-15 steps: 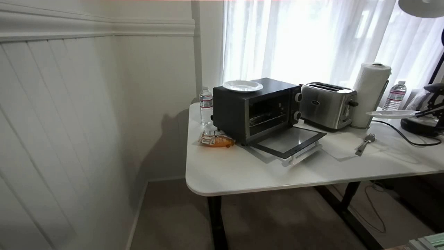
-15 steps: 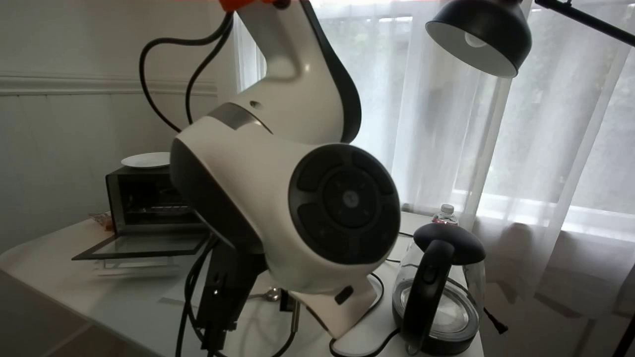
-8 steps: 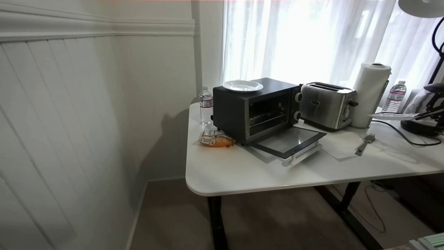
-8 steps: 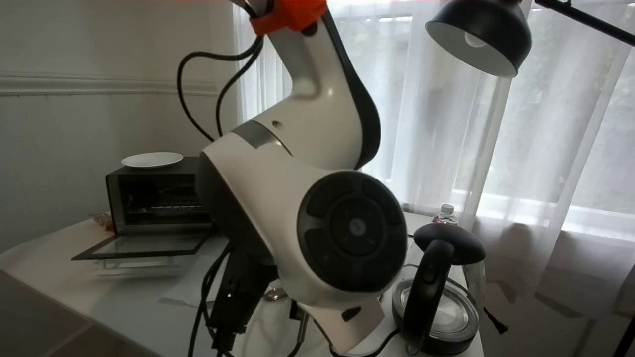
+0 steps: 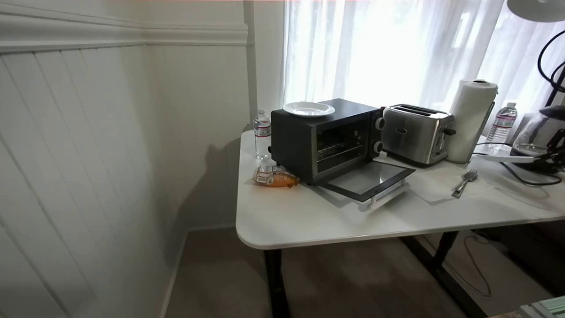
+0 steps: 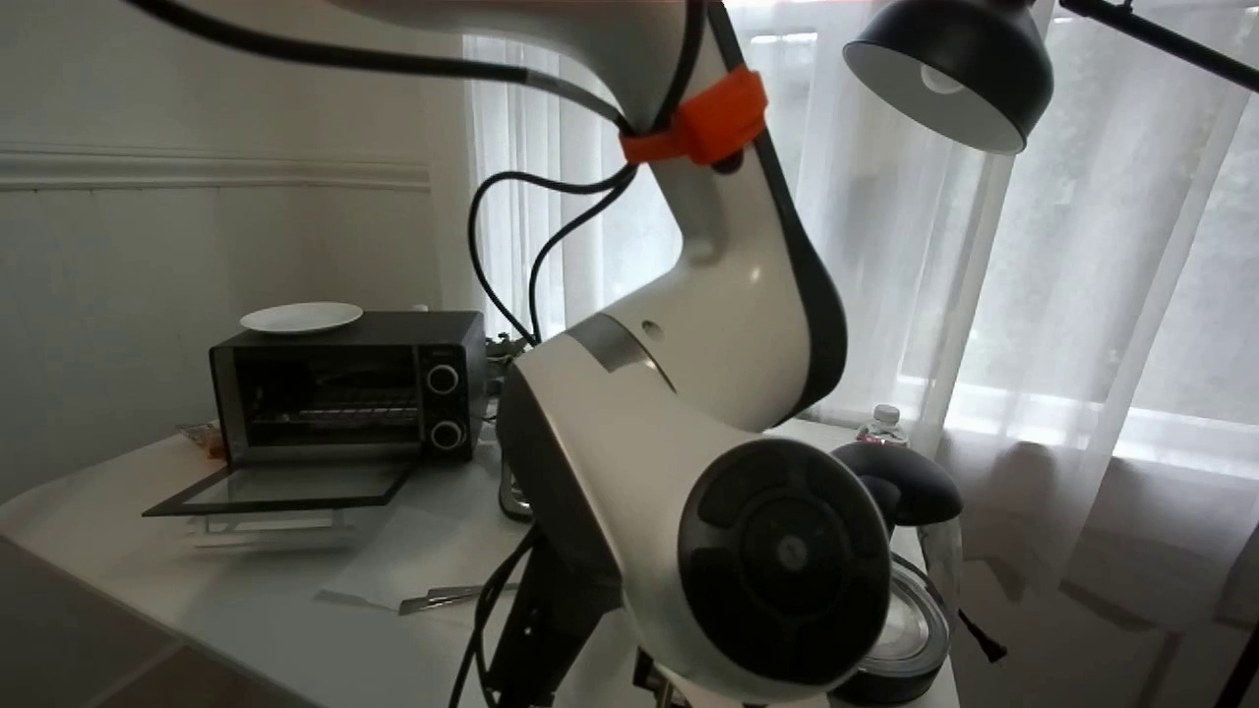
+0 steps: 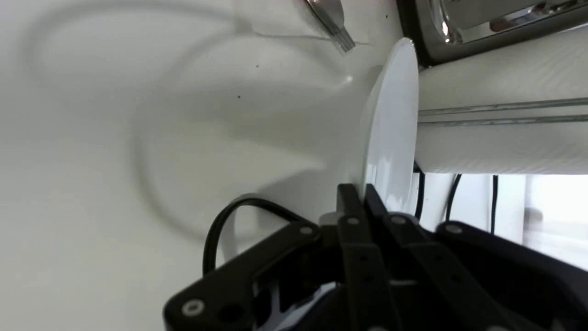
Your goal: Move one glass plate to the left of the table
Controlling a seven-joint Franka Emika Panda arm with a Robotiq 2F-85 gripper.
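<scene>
- Glass plate is above the table, at one o'clock from the gripper in the wrist view.
- Its jaws stand nearly together, pinching the plate's rim.
- Better to lower it the short way to the table here, beside the fork and spoon, and let go.

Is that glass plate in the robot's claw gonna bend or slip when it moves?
The glass plate probably won't bend: it sticks out without drooping, though the gripper pinches only one edge. It could be slippery, because its surface looks shiny. It might twist if bumped, since most of it reaches out past that pinch.
</scene>
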